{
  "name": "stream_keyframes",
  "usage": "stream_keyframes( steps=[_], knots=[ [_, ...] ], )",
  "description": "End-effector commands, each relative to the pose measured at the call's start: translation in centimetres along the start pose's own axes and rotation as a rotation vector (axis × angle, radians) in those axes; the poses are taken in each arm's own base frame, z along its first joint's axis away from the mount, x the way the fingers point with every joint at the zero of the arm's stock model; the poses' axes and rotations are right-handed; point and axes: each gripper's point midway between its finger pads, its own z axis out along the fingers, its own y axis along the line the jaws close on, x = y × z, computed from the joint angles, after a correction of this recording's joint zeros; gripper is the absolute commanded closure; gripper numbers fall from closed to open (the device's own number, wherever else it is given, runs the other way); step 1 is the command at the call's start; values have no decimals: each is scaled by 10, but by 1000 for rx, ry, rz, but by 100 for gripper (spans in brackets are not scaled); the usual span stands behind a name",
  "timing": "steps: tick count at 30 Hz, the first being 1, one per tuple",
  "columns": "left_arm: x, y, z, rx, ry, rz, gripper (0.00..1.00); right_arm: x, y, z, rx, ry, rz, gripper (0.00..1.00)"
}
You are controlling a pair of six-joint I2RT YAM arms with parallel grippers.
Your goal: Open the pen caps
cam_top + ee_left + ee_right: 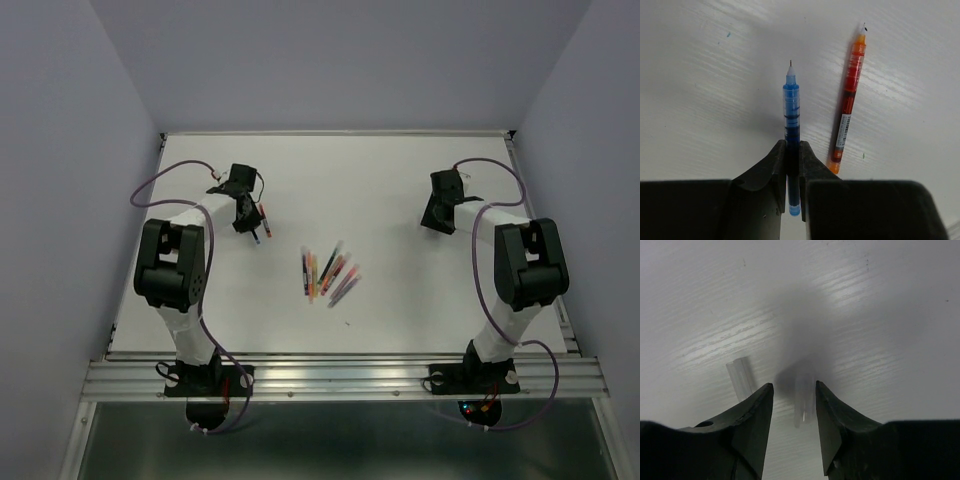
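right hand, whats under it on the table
A small clear plastic cap, blurred, shows between the open right hand's fingers; another clear cap lies beside them on the white table. The hand's black body covers anything nearer.

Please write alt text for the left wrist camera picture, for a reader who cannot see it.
The left gripper is shut on an uncapped blue pen, its tip pointing away from the camera. To its right an uncapped orange pen lies on the white table, apart from it.

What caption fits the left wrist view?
Left gripper clamps an uncapped blue pen; an orange pen lies beside it.
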Motion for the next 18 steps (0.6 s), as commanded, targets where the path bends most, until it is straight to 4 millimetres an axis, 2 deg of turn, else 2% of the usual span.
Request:
stream_keyframes(
  steps=[1, 6, 10, 12, 14, 18],
  knots=[
    [-21, -4, -1, -6, -47, 16, 100, -36, 6, -20, -34, -97, 38, 50],
    [-20, -5, 8, -25, -31, 24, 96, -48, 6, -40, -52, -137, 56, 42],
    [-17, -5, 9, -17, -20, 31, 82, -57, 4, -56, -64, -170, 70, 33],
    [-16, -4, 6, -15, -20, 28, 69, -59, 3, -61, -68, -180, 75, 30],
    [-16, -5, 2, -3, -23, 26, 62, -62, 2, -69, -76, -197, 83, 22],
    [-19, -11, -8, 37, -34, 33, 58, -66, 4, -79, -103, -213, 88, 9]
  ],
)
